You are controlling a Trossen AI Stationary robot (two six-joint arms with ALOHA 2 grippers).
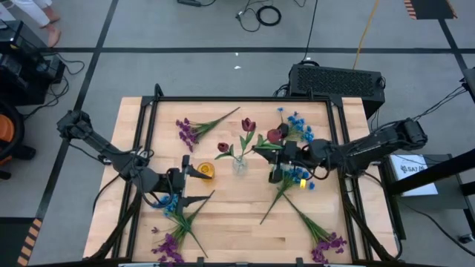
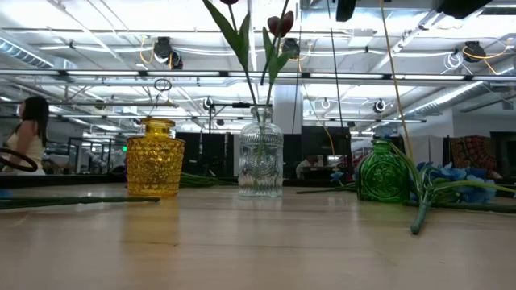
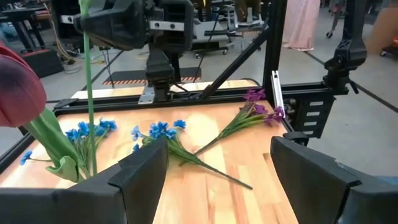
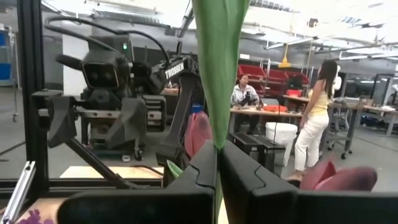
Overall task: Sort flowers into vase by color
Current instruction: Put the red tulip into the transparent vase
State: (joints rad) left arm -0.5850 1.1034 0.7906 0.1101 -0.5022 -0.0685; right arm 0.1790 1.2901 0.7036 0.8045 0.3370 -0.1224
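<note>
From above, the right gripper holds a red tulip just right of the clear vase, stem roughly upright; its wrist view shows fingers pinched on that stem, while the left gripper, fingers wide, waits left of the vase.

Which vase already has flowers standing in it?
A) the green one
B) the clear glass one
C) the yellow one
B: dark red flowers stand up out of the clear glass vase, while the yellow vase and the green vase hold nothing.
</note>
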